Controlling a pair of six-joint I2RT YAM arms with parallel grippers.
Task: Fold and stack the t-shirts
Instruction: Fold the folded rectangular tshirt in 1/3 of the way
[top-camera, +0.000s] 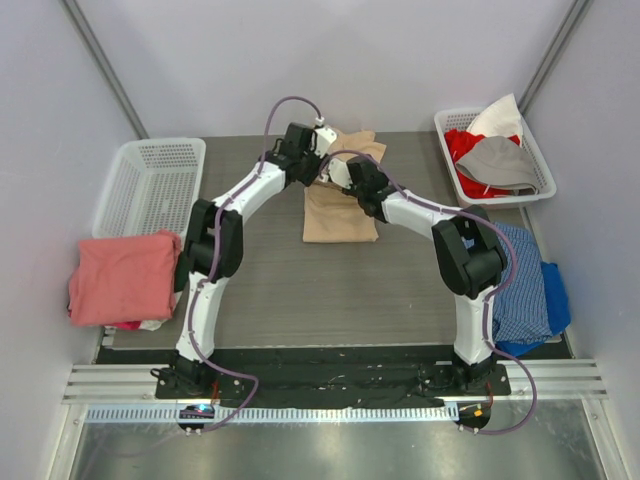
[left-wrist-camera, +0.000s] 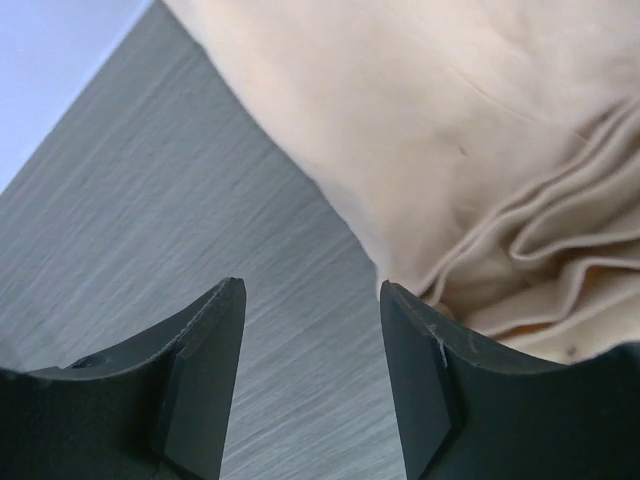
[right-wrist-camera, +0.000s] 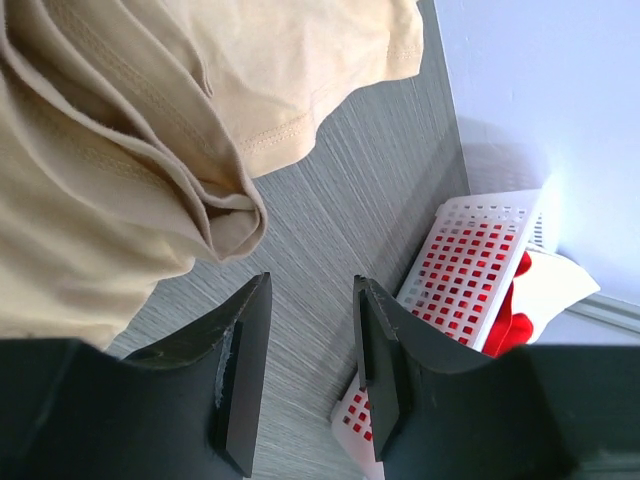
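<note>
The tan t-shirt (top-camera: 340, 210) lies partly folded at the back middle of the table, bunched at its far end. My left gripper (top-camera: 322, 136) is open and empty at the shirt's far left edge; in the left wrist view (left-wrist-camera: 312, 300) only bare table lies between the jaws, with the tan cloth (left-wrist-camera: 450, 130) beside the right finger. My right gripper (top-camera: 336, 172) is open and empty over the shirt's upper part; in the right wrist view (right-wrist-camera: 312, 290) a folded tan hem (right-wrist-camera: 130, 150) hangs just beyond the left finger. The salmon-pink t-shirt (top-camera: 122, 277) lies folded at the table's left edge.
A white basket (top-camera: 150, 185) stands empty at the back left. Another white basket (top-camera: 448, 128) at the back right holds red, white and grey clothes and also shows in the right wrist view (right-wrist-camera: 470, 260). A blue plaid garment (top-camera: 520, 280) lies at the right edge.
</note>
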